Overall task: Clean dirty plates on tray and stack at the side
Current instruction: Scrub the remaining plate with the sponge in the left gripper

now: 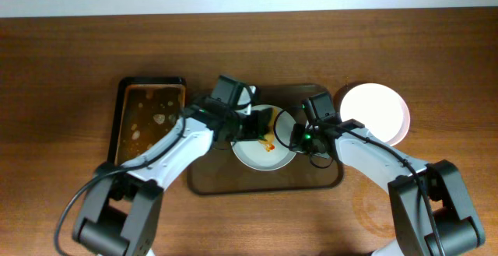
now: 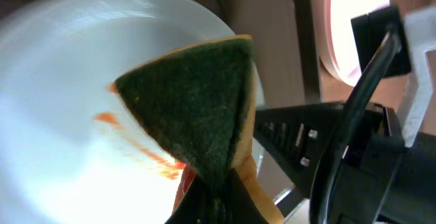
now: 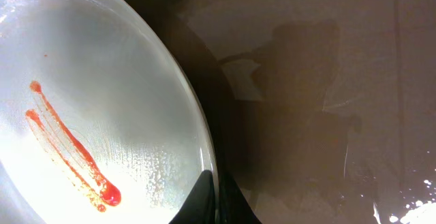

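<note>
A white plate (image 1: 257, 156) with red sauce streaks (image 3: 68, 152) sits on the dark brown tray (image 1: 226, 182). My left gripper (image 1: 257, 124) is shut on a green and yellow sponge (image 2: 197, 108), holding it over the plate (image 2: 61, 81) near the sauce (image 2: 153, 159). My right gripper (image 1: 299, 138) is shut on the plate's right rim (image 3: 204, 149), one finger above and one below. A clean white plate (image 1: 373, 110) lies on the table to the right of the tray.
A black baking pan (image 1: 148, 120) with brownish liquid and scraps stands left of the tray. The wooden table (image 1: 62, 69) surrounds everything. The right arm's black cables and body (image 2: 368, 115) show in the left wrist view.
</note>
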Controlling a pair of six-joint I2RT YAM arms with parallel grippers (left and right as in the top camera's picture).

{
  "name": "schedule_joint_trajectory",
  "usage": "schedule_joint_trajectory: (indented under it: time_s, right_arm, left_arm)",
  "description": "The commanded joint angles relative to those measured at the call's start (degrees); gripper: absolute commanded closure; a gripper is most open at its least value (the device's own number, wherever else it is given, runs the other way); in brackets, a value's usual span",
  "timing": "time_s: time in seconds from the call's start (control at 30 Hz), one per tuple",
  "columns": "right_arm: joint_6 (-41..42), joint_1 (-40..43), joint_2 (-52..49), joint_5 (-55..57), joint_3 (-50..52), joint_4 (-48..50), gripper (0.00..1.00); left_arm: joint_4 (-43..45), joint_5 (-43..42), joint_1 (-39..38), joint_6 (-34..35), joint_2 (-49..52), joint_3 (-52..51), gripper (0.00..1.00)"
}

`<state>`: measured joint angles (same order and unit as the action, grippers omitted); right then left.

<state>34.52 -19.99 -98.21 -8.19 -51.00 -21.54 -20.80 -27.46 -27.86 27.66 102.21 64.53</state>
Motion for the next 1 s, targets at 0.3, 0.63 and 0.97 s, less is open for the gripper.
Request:
schedule_joint_trajectory:
  time_s: [0.3, 0.63, 0.97]
  right_arm:
    - [0.50, -0.24, -0.74, 0.72, -0.76, -0.26, 0.96]
    - [0.48, -0.24, -0.74, 0.72, -0.76, -0.74, 0.96]
    - [0.48, -0.24, -0.74, 0.76, -0.76, -2.05, 0.96]
  left_arm:
    - [3.69, -5.07, -3.78, 5.14, 8.41, -0.76, 1.00]
    - [3.39, 7.65, -3.69, 3.48, 11.34, -0.74, 1.00]
    - [-0.09, 10.75, 7.93, -9.86, 5.84, -0.72, 1.00]
